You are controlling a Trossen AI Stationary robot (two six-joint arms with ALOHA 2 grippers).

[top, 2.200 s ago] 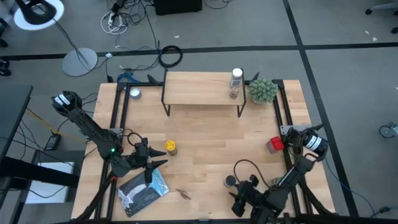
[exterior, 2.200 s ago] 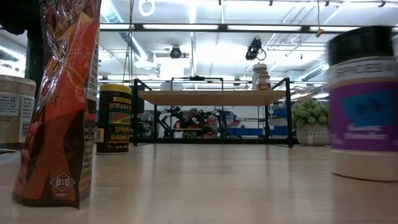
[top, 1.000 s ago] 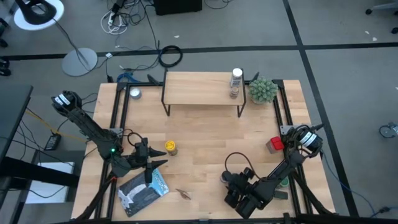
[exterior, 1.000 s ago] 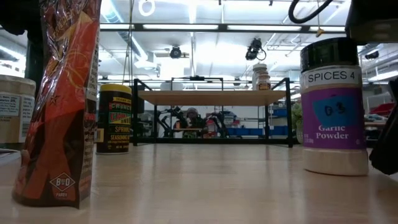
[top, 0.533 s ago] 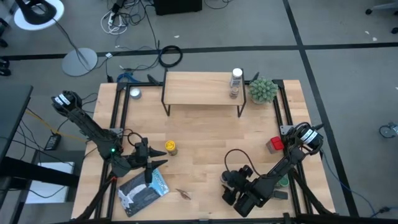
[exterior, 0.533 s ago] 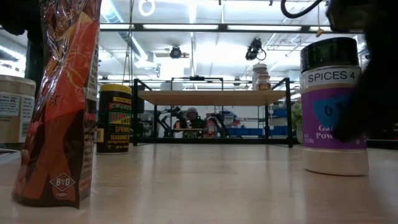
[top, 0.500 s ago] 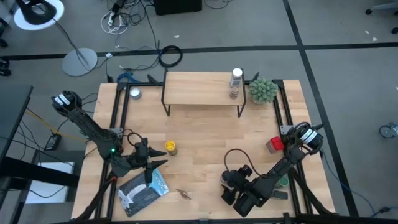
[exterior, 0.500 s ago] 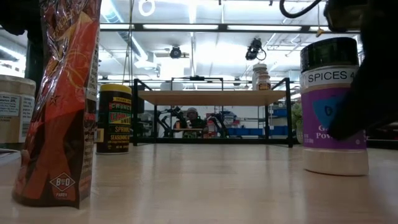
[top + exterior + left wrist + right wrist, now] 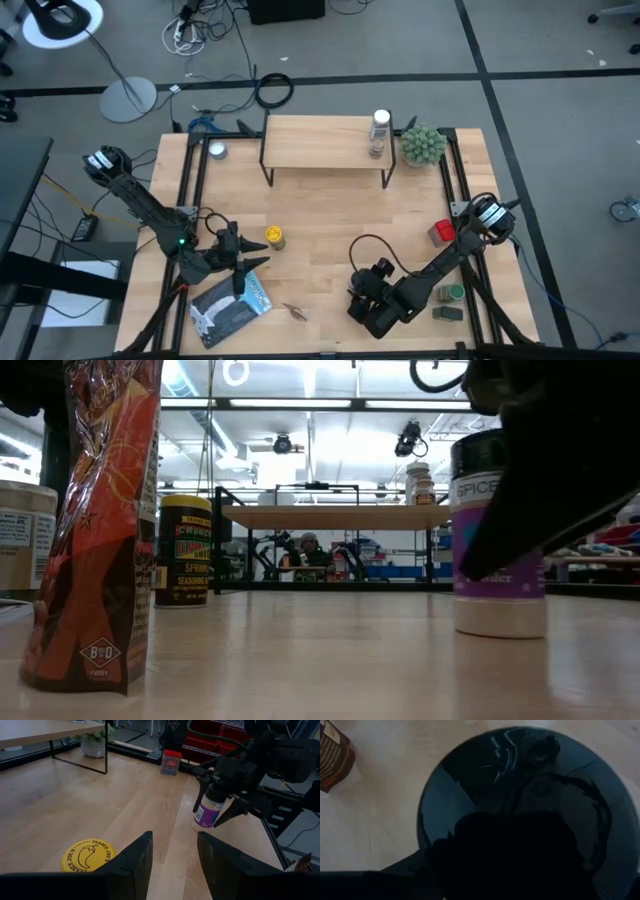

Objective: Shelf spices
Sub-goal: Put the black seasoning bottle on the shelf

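Low view: black-lidded jar (image 9: pixel 497 540) half hidden

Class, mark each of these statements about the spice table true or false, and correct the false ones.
1. One bottle stands on the shelf. True.
2. The yellow jar is on the shelf. False: it stands on the table, near the left claw.
3. The right claw is around the garlic jar. True.
4. The left claw holds the packet. False: it is open and empty, and the packet lies on the table beside it.
5. The plant stands on the shelf. False: it stands on the table, off the shelf's end where the bottle is.
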